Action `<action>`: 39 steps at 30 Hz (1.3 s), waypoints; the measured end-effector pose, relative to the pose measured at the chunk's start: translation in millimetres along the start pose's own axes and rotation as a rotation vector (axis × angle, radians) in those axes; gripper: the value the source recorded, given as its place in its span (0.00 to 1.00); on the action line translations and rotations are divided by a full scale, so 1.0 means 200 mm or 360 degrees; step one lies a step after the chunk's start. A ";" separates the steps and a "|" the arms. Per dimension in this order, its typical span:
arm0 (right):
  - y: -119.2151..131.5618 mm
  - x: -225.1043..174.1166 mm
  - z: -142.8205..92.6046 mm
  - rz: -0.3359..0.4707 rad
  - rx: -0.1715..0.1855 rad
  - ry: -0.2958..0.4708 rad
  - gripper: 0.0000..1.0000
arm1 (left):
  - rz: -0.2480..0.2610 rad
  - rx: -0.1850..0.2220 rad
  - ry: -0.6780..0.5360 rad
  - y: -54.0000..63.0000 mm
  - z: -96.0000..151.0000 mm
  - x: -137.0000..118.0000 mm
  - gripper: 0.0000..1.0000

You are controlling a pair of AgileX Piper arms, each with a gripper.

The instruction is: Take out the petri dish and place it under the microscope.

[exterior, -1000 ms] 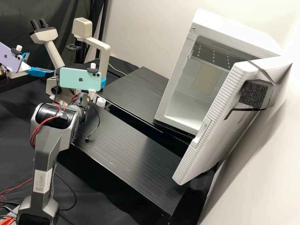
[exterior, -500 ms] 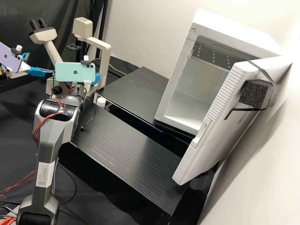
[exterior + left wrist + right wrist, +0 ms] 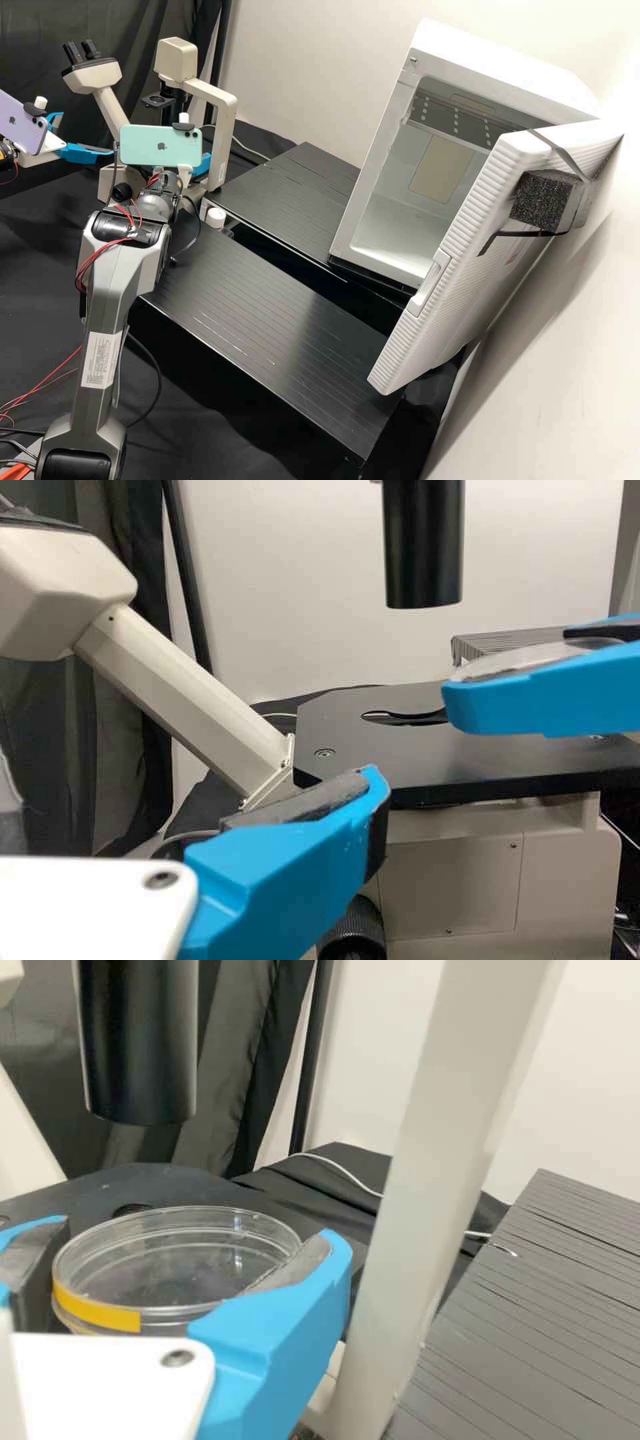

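So your dish [image 3: 180, 1280] is looking nice and clear, a round, shallow plastic thing with a see-through wall and doubled-up rim lines, and a strip of yellow-orange tape [image 3: 95, 1308] is running along its side. It's sitting roughly level between the fingers of your right gripper [image 3: 205, 163], which is clamping it from both sides. You're holding it close to the microscope's flat black platform [image 3: 60, 1195], with the black tube [image 3: 140, 1050] hanging beyond it and higher up. I can't tell whether it's touching the platform.

Your left gripper [image 3: 88, 133] is waiting on the eyepiece side of the microscope [image 3: 100, 77], with its fingers spreading apart, let go. The mint phone [image 3: 160, 145] is riding on your right arm and the purple phone [image 3: 23, 123] on the left one.

Farther out, two black slatted tables [image 3: 267, 327] are standing by the microscope, and a white fridge [image 3: 373, 167] is standing with its door [image 3: 460, 253] hanging open, a dark foam block [image 3: 545, 200] strapped on it.
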 end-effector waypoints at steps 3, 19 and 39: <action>0.00 0.03 -0.03 -0.0015 0.0006 0.0006 0.00 | 0.0000 0.0000 0.0000 0.00 0.00 0.00 1.00; -0.10 0.17 -0.08 -0.0060 0.0099 0.0026 0.00 | 0.0000 0.0000 0.0000 0.00 0.00 0.00 1.00; -0.14 0.27 -0.05 -0.0058 0.0124 0.0007 1.00 | 0.0000 0.0000 0.0000 0.00 0.00 0.00 1.00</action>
